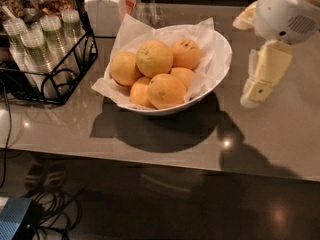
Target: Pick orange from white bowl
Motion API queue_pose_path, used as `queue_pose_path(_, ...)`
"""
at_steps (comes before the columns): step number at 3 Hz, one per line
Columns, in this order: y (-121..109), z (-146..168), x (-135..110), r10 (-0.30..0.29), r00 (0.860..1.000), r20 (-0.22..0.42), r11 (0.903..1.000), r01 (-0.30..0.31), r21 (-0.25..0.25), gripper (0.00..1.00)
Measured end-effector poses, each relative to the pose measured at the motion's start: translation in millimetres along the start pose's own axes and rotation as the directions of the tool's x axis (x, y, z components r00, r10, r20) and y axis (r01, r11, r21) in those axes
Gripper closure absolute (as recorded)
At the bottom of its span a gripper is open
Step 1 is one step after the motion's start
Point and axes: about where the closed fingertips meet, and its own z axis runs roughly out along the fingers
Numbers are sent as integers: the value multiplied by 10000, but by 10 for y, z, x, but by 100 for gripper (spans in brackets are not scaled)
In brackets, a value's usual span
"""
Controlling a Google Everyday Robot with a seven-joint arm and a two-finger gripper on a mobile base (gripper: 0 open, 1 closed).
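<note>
The white bowl [223,59] stands mid-table, lined with crinkled white paper, and holds several oranges. The orange [154,58], large, pale yellow-orange and dimpled, lies on top of the pile at the centre. A deeper-orange one with dark specks [186,53] lies to its right. Smaller ones lie at the left [124,68] and front [166,90]. My gripper [256,86] hangs from the white arm [290,9] to the right of the bowl, just beyond its rim. It points down toward the table and holds nothing that I can see.
A black wire rack [50,79] with stacked plastic cups [42,44] stands at the left of the table. A glass jar [102,6] stands behind the bowl. Cables [50,209] and a blue box [12,224] lie on the floor at lower left.
</note>
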Motion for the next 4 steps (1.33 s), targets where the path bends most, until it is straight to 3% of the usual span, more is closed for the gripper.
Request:
queue_pose_path(1, -356, 184, -648, -711, 9945, 765, 9960, 749, -479, 0)
queue_pose_path(2, -375, 181, -673, -734, 9939, 820, 9964, 767, -372, 0)
queue_pose_path(3, -451, 355, -886, -1098, 9859, 1262, 9908, 1186, -649, 0)
queue_pose_path(4, -560, 573, -1130, -1274, 9760, 1767, 9803, 1510, -1275, 0)
